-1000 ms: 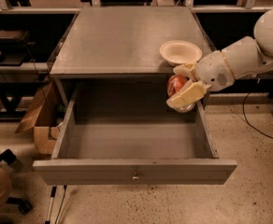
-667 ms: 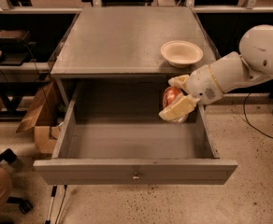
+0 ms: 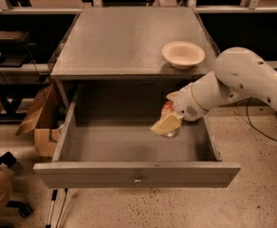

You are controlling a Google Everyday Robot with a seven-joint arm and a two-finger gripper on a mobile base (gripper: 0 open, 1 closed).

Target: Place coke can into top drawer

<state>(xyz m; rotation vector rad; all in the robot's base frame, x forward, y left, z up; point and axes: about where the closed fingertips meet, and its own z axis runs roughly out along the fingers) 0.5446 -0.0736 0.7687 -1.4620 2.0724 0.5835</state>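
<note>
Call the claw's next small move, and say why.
Probably lower the claw straight down a little, to seat the can on the drawer floor before release. The claw grips the can inside the open drawer's right side. Whether the can touches the floor is unclear.

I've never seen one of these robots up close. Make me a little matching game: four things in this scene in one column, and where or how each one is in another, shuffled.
Things:
1. coke can
2. bowl
3. top drawer
4. cardboard box

Places or states:
A. on the cabinet top, near its right front corner
B. pulled open
C. held in the gripper, at the open drawer's right side
D. on the floor, left of the cabinet

Pairs: 1-C, 2-A, 3-B, 4-D
</note>
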